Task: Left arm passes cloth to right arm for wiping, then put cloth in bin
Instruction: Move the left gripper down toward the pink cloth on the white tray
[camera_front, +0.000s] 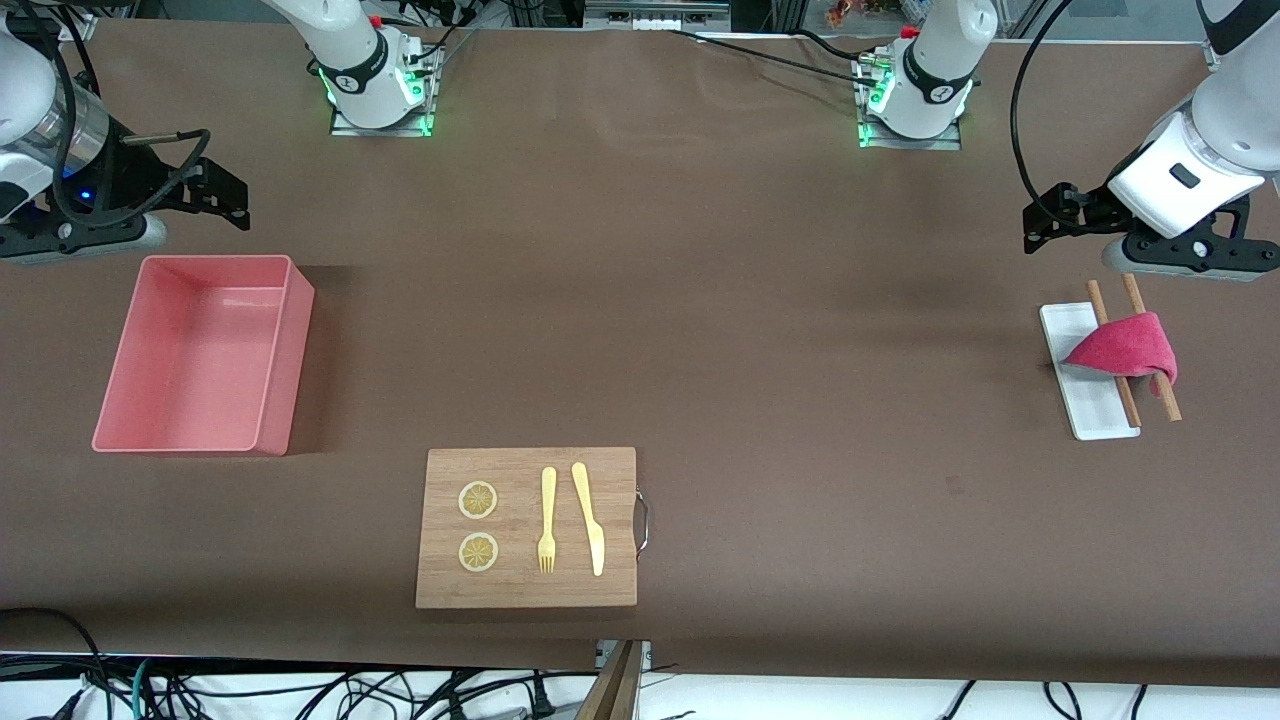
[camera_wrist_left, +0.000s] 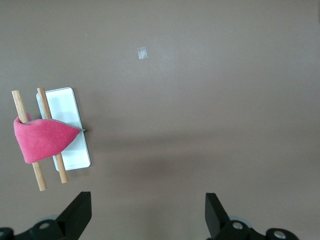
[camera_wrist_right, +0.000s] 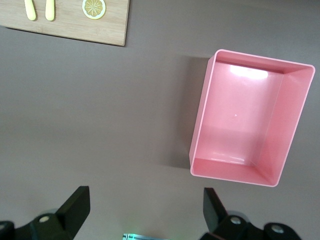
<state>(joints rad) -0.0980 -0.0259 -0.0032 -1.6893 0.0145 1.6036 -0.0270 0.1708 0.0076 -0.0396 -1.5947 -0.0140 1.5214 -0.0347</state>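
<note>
Cloth (camera_front: 1122, 346) is lying draped over 2 wooden sticks (camera_front: 1128, 352) at the left arm's end of the surface (camera_front: 700, 300), just below the released left claw (camera_wrist_left: 147, 215); the right claw (camera_wrist_right: 145, 212), also released, is hovering beside the bin (camera_front: 205, 355).

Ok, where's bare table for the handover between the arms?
Widest bare stretch: mid-table between the bin and the white tray, farther from the camera than the wooden board. Crowded at the tray: cloth draped over two sticks.

I note the red cloth (camera_front: 1125, 347) draped over two sticks (camera_front: 1130, 345) at the left arm's end; pink bin (camera_front: 280, 345) upright, nothing inside.
</note>
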